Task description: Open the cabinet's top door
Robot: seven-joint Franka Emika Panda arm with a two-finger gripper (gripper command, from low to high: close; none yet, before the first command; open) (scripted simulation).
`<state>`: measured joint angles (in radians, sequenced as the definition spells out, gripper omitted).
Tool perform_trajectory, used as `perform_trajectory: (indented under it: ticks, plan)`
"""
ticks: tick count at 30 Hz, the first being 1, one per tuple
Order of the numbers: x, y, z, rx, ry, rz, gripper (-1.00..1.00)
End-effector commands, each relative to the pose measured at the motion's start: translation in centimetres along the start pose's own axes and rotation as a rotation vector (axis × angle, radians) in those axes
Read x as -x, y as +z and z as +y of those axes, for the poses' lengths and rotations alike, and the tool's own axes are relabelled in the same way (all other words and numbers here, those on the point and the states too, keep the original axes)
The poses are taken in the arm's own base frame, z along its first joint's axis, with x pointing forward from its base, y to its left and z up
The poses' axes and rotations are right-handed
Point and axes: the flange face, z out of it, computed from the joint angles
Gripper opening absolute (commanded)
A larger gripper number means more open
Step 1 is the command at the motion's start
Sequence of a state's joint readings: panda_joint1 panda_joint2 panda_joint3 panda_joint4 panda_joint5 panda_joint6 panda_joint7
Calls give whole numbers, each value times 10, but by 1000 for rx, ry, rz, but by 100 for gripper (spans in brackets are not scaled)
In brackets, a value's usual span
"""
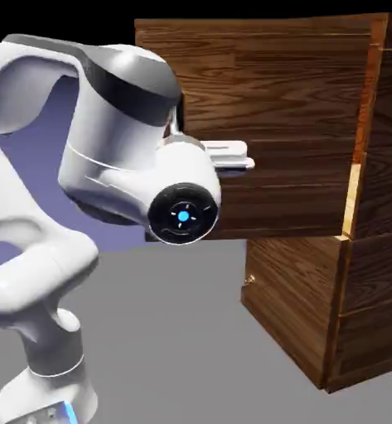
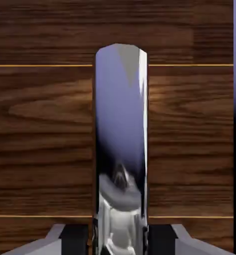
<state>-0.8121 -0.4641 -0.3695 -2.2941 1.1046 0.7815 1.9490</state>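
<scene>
Top door (image 1: pixel 273 108), upper right of the exterior view, is partly open; its silver handle (image 2: pixel 118 109) is gripped by the claw (image 2: pixel 118 240); further outward pulling is probably needed

Arm (image 1: pixel 120 124) arching from the exterior view's left toward its right, elbow bent; round wrist end cap (image 1: pixel 183 215) facing the camera, its light glowing blue. Tool (image 2: pixel 118 239) pointing forward, its two fingers standing apart, closing on something between them.
</scene>
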Motion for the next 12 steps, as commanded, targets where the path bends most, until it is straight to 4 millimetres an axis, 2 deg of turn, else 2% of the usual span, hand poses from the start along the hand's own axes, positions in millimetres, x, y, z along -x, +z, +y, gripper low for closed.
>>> perform_trajectory:
  ticks: [1,7,10,11,12]
  plan:
    - [2,-7,-2,17,0,18,-100]
    - [19,-48,-19,115,0,115,-100]
    - [27,-62,-27,151,0,151,-100]
    - [27,-62,-27,151,0,151,100]
    - [27,-62,-27,151,0,151,100]
